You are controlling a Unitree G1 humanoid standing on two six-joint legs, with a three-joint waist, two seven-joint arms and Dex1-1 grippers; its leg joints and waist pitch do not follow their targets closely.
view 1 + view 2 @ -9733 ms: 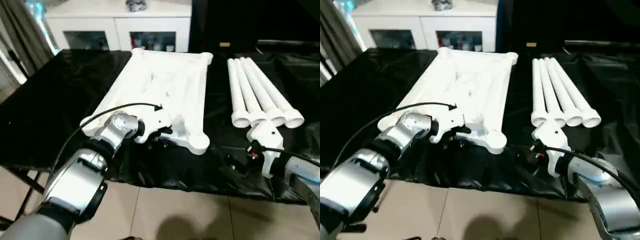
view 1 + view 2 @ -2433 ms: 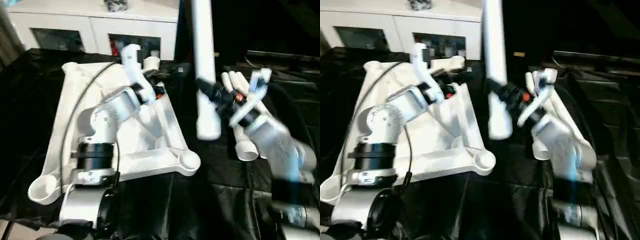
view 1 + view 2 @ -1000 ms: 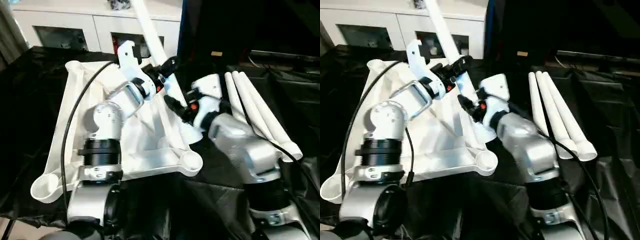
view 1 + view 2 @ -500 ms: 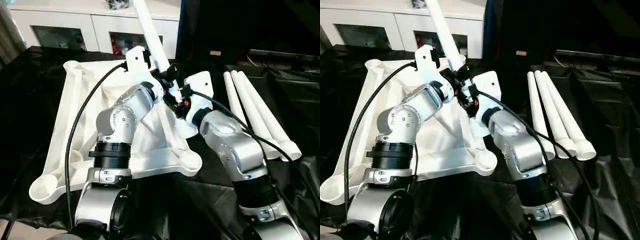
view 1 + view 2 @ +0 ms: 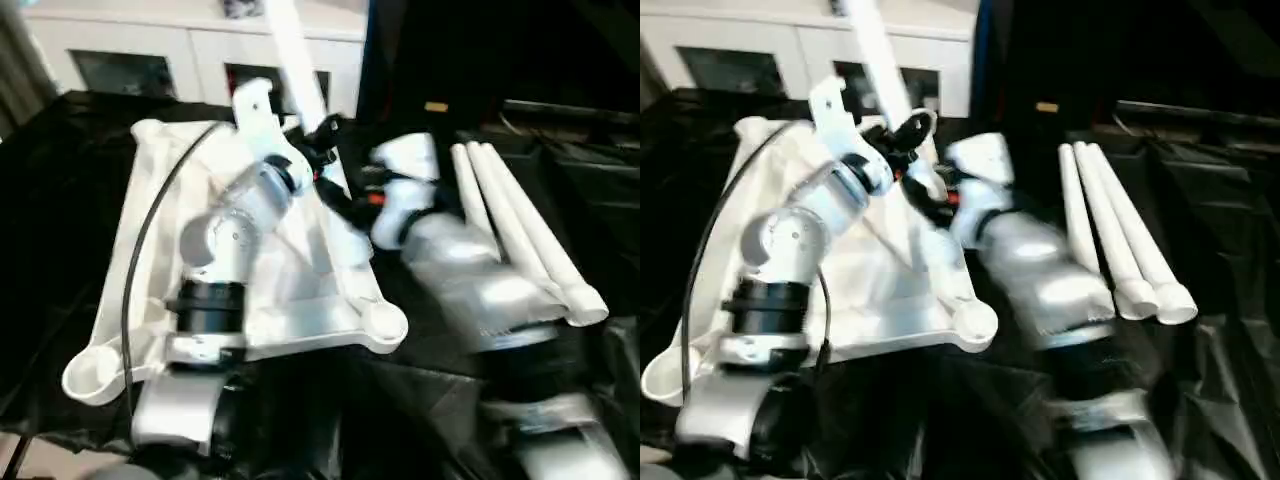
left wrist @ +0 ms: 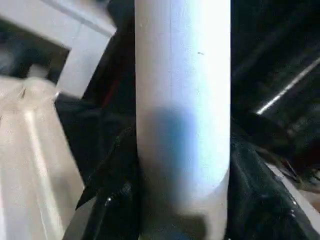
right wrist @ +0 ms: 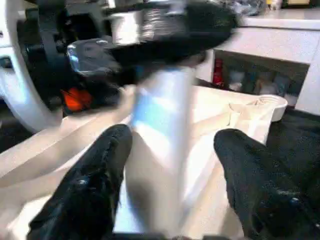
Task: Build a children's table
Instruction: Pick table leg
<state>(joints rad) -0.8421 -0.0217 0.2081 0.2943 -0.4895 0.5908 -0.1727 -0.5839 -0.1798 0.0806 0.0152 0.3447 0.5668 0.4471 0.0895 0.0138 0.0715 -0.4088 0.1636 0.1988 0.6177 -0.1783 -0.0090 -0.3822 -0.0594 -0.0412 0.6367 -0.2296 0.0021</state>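
The white tabletop (image 5: 150, 250) lies underside up on the black-covered table, its round corner sockets (image 5: 383, 322) showing. One white leg (image 5: 290, 50) stands tilted over the tabletop's far right part, its lower end hidden behind my arms. My left gripper (image 5: 322, 135) is shut on this leg, and in the left wrist view the leg (image 6: 182, 100) is pressed between the black fingers (image 6: 112, 190). My right gripper (image 7: 172, 175) is open low on the same leg (image 7: 160, 130), with a gap at the right finger (image 7: 95, 185) only. Three more legs (image 5: 520, 230) lie side by side to the right.
A white cabinet (image 5: 150, 50) with glass doors stands behind the table. Black cloth (image 5: 60, 170) covers the table around the tabletop. A black cable (image 5: 150, 230) runs along my left arm above the tabletop. The table's near edge is close below the near sockets.
My right arm is blurred in motion and its wrist has shifted right, away from the standing leg. My left wrist has moved slightly left, still holding the leg.
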